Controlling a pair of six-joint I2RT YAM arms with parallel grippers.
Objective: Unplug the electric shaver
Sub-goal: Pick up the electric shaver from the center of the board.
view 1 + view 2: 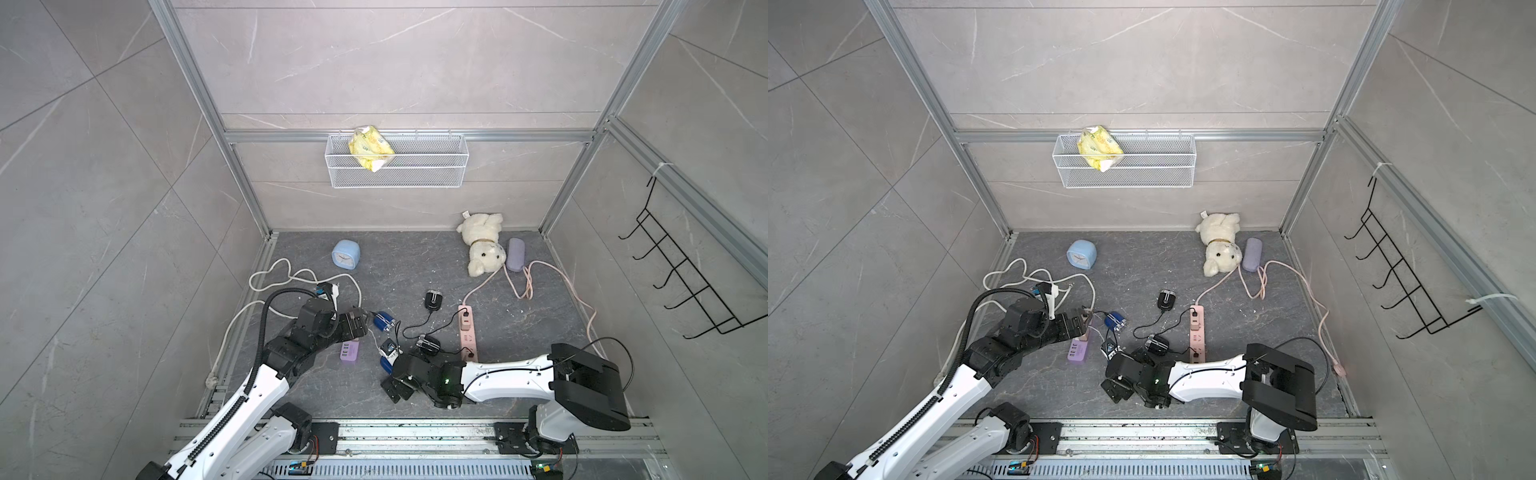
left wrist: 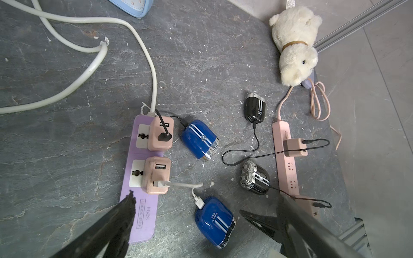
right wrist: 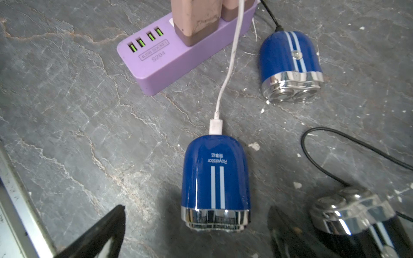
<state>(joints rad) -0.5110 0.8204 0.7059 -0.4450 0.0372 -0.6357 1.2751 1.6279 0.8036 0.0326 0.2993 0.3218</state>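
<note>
The right gripper (image 3: 196, 208) hangs with its jaws wide apart and empty. They straddle the chrome head of the near blue shaver (image 3: 214, 176), and I see no contact. That shaver lies flat on the floor (image 3: 78, 134) at front centre, just right of the purple strip (image 3: 161, 64).

I judge the shaver small, rigid and light. Its glossy rounded shell and polished chrome band look slippery, so it would likely skid on the stone if the lead were tugged. The flat blue sides are the best place to pin it.

The white plug (image 3: 215, 126) at its far end is a short, stiff block. Grip that and draw it straight out along the body, not by the thin, limp white cable (image 3: 232, 55).

The cable runs on to a scuffed pink adapter (image 2: 156, 174) standing in the matte purple strip. The left gripper (image 2: 187, 203), jaws also apart and empty, hovers over that strip's far part and could steady it.

Just beyond lies the far blue shaver (image 2: 199, 139), on a black lead. To the right two black shavers (image 2: 256, 177) (image 2: 256, 109) lie beside a pink strip (image 2: 288, 169).

Far left stands a pale blue clock (image 1: 345, 255), and far right a soft plush toy (image 1: 482, 243). A white mesh basket (image 1: 397, 174) hangs on the far wall.
</note>
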